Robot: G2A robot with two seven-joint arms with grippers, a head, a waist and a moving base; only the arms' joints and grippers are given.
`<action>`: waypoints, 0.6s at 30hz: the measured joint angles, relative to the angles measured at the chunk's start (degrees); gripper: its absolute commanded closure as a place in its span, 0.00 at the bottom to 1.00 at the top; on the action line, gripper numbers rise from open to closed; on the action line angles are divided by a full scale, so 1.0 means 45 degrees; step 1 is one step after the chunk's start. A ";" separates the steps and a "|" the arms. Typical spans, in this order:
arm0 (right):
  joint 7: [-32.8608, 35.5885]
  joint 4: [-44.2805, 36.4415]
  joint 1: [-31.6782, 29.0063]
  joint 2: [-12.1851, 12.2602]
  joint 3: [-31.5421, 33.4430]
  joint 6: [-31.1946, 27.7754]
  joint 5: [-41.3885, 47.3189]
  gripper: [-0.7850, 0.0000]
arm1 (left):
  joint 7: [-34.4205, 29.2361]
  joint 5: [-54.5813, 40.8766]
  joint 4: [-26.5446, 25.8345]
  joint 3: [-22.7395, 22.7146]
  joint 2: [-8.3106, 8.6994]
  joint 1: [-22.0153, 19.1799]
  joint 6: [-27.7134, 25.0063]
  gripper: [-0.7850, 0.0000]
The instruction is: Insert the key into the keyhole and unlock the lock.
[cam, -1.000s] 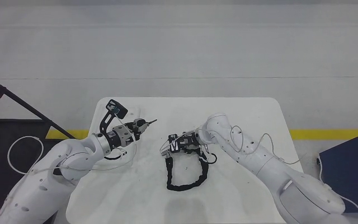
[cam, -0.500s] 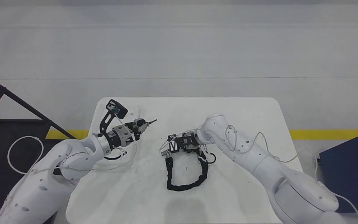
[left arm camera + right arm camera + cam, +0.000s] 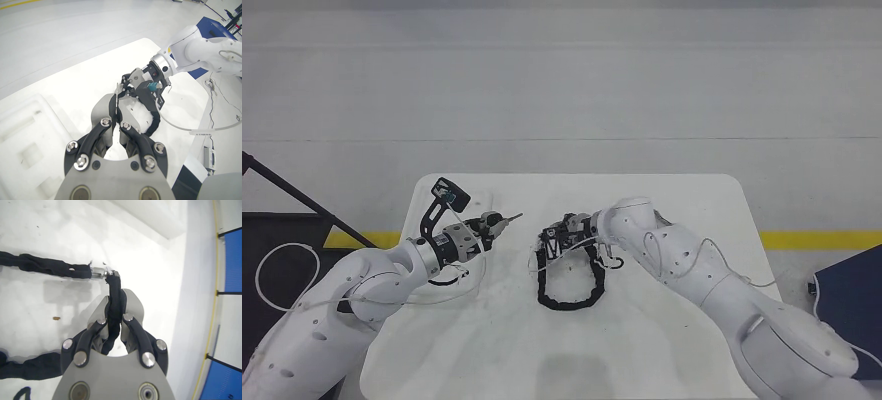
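Plain grey floor [image 3: 562,80] all round, with a yellow stripe [image 3: 822,240] running behind a white tabletop [image 3: 672,200] with rounded corners. Everything that matters sits in the middle of it.

The left pincer [image 3: 494,222] is off at about 9 o'clock from the centre, raised above the surface. It's pressed together on the black head of the key [image 3: 115,106], and the silver blade sticks straight out past the fingertips. From above, the blade points toward roughly 3 o'clock, maybe a hair toward 2, right at the other arm.

The right pincer [image 3: 114,306] sits near the centre and is clamped tight on the chain lock [image 3: 572,298]. It's pinching the black fabric sleeve close to one end. Just past that grip a short bare metal piece [image 3: 98,273] shows between two sleeve sections. The rest of the chain droops into a loop lying on the tabletop at 6 o'clock from that pincer.

The key tip and lock are near each other but apart, with a clear gap between them from above. I can't make out the keyhole itself.

There's also a white foam tray [image 3: 24,121] with cut-out recesses on the tabletop by the left arm, and a blue cabinet [image 3: 213,32] on the floor beyond the right arm.
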 measured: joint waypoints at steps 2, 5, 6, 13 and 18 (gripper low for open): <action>-0.0641 -0.0205 -0.0143 0.0262 0.0152 0.0732 -0.0706 1.00 | 0.0000 0.0000 0.0000 0.0000 0.0000 0.0000 0.0000 1.00; -0.1582 -0.0666 -0.0472 0.0733 0.0545 0.1851 -0.1640 1.00 | 0.0000 0.0000 0.0000 0.0000 0.0000 0.0000 0.0000 1.00; -0.2007 -0.0904 -0.0658 0.0934 0.0777 0.2281 -0.1861 1.00 | 0.0000 0.0000 0.0000 0.0000 0.0000 0.0000 0.0000 1.00; -0.6213 -0.2323 -0.2116 0.2146 0.2492 0.2659 -0.1501 1.00 | 0.0000 0.0000 0.0000 0.0000 0.0000 0.0000 0.0000 1.00; -0.8559 -0.2957 -0.3093 0.2725 0.3403 0.1769 -0.0873 1.00 | 0.0000 0.0000 0.0000 0.0000 0.0000 0.0000 0.0000 1.00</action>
